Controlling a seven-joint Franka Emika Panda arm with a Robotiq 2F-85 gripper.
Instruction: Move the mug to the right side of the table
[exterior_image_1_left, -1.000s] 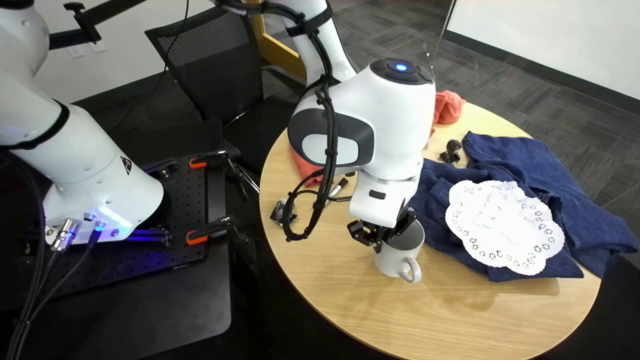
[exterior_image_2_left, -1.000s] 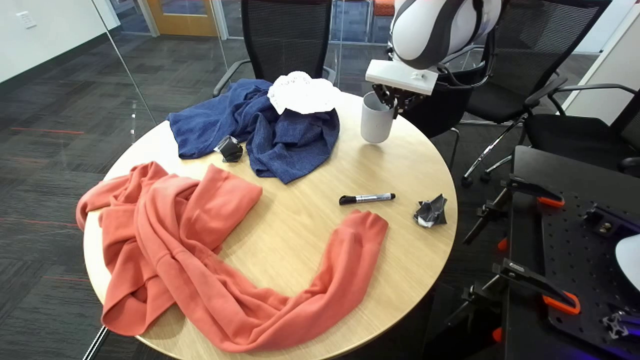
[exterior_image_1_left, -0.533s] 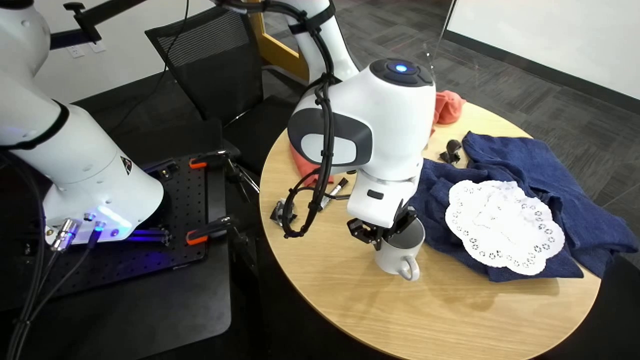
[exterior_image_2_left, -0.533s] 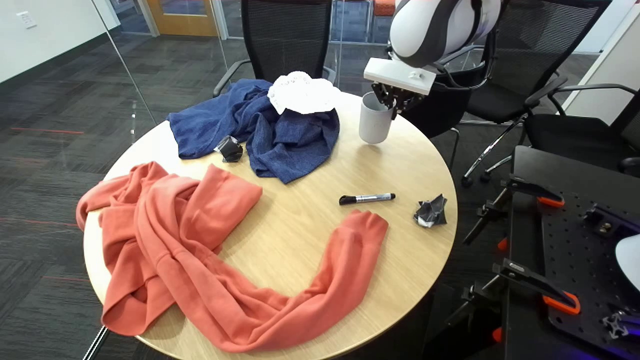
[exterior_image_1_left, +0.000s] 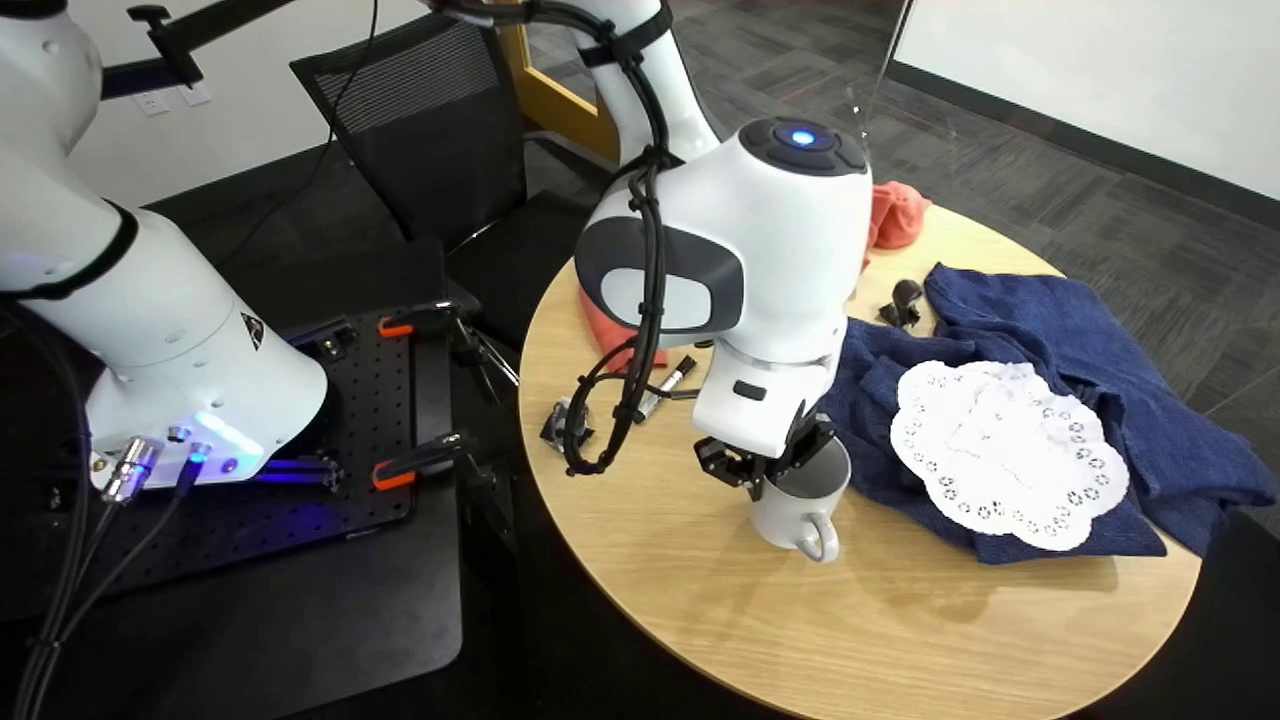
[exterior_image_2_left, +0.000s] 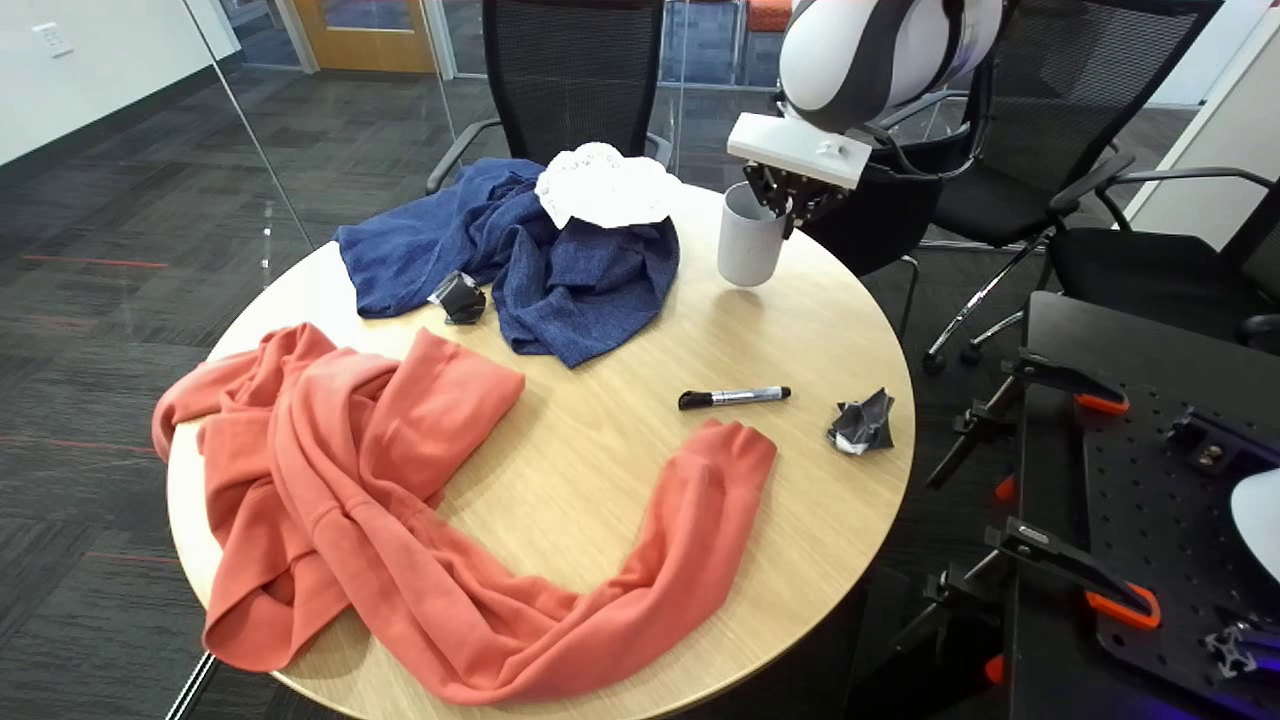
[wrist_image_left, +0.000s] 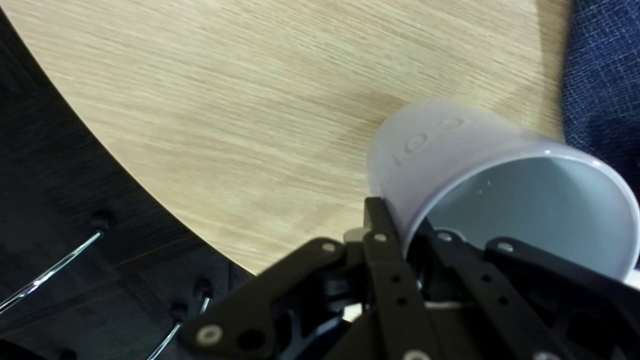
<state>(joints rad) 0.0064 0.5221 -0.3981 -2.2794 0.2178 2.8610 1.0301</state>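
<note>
Table (exterior_image_2_left: 590, 430) — round, pale wood — beneath white mug (exterior_image_2_left: 748, 245), clamped by pincer (wrist_image_left: 404, 225); grey carpet (exterior_image_2_left: 140, 300) beyond.

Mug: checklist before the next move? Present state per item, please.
1. Jaws shut on the wall of the mug: ok, one inside, one outside in the wrist view.
2. Handle clear of the jaws: ok, it stands apart from them in an exterior view.
3. Mug opening facing up: ok in both exterior views.
4. Mug off the tabletop: ok, an exterior view shows a gap beneath.
5. Gap to the blue cloth: ok, tabletop shows between them in an exterior view.
6. Low path across the blue cloth: not ok, heaped up, with the doily on top.
</note>
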